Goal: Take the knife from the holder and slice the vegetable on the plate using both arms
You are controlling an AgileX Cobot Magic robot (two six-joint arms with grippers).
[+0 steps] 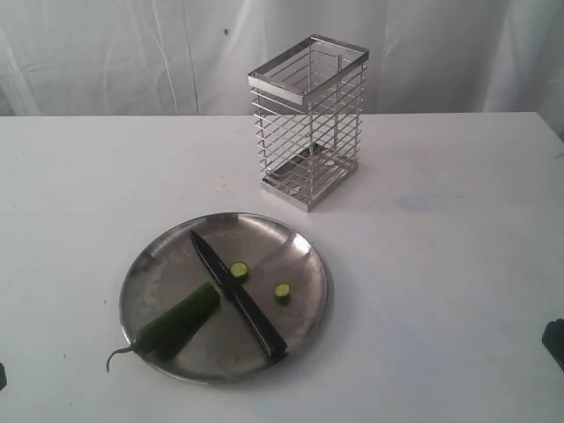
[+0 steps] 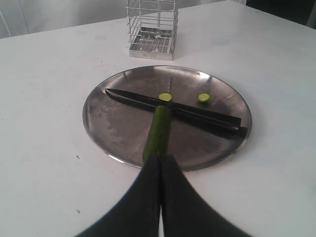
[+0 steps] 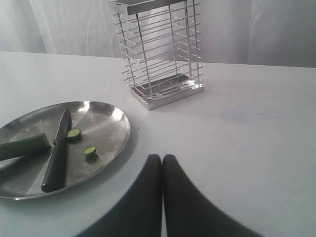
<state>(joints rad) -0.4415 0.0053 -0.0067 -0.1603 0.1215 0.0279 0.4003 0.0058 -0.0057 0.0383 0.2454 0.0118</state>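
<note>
- Lying flat on the plate [image 1: 310,256], the knife [image 1: 238,295] crosses it on a diagonal in the exterior view. The pointed tip faces the far-left rim and the handle end sits by the near-right rim.
- Vegetable [image 1: 181,319]: lies on the plate to the left of the knife. Its cut end is just beside the blade, and its curved stem passes over the rim above the bench [image 1: 441,291].
- Slices: two round green slices lie on the plate on the other side of the blade. The first slice [image 1: 239,270] is against the blade; the second slice [image 1: 282,292] lies apart from it.
- Holder [image 1: 308,123]: stands upright on the bench behind the plate, apart from it.
- Left jaws: almost fully closed, a slight gap between the fingertips [image 2: 148,187]. In the left wrist view they point along the vegetable toward the knife.
- Right jaws: fully closed, fingertips [image 3: 148,187] pressed together, nothing gripped, positioned over bare bench beside the plate.
</note>
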